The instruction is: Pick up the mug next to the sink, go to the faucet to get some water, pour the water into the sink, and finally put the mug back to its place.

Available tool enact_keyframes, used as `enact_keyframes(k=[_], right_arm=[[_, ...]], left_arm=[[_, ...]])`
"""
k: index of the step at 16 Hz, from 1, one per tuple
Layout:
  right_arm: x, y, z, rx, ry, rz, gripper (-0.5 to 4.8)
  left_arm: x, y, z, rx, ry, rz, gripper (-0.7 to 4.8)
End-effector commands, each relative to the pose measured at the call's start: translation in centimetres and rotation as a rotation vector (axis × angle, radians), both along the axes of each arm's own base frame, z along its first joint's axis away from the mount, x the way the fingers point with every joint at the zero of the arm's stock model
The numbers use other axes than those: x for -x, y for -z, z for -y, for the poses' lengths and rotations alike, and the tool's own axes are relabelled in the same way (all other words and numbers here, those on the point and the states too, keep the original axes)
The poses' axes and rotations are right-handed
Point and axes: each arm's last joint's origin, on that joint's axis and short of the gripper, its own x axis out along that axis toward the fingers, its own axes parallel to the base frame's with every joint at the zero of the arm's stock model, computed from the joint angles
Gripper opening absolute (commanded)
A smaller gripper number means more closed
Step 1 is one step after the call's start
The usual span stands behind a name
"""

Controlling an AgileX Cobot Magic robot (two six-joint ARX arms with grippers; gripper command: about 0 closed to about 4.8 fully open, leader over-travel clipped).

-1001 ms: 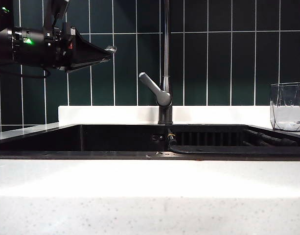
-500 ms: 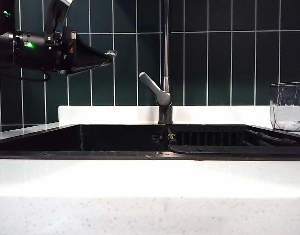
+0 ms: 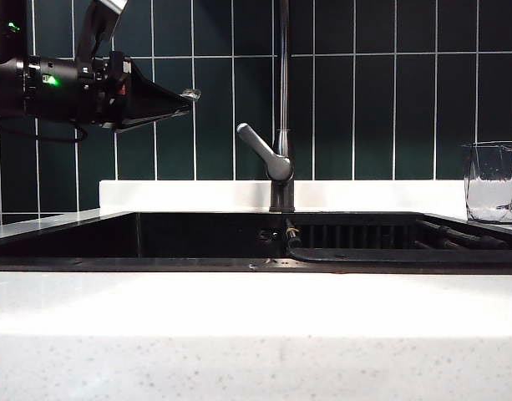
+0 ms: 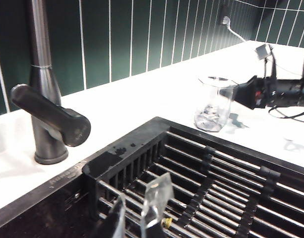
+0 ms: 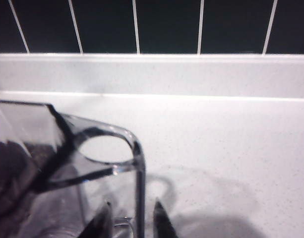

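Right wrist view puts my right fingers [image 5: 132, 220] slightly open either side of the mug's [image 5: 67, 168] handle — nothing pinched yet. The mug stands upright on the desk [image 3: 256, 334] beside the sink [image 3: 197, 238]. My left fingers [image 4: 139, 213], nearly together and empty, hover over the sink — well away.

Legible text: none. The sink [image 4: 67, 181] rim beside the faucet [image 4: 47, 124] base bears a short embossed marking (possibly a brand name), too small and blurred to read.
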Motion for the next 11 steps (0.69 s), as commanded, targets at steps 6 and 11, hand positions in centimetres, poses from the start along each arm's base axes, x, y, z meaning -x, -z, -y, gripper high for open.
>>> enact_keyframes(k=[6,11], right_arm=[[-2.3,0.7,0.6,0.003,-0.031,0.021,1.07],[-2.6,0.4,0.7,0.000,-0.051,0.017,0.08]], left_arm=[[-0.4,-0.1,0.1,-0.007,-0.003,0.030,0.52],[-0.4,-0.2,0.1,-0.005,-0.003,0.034,0.52]])
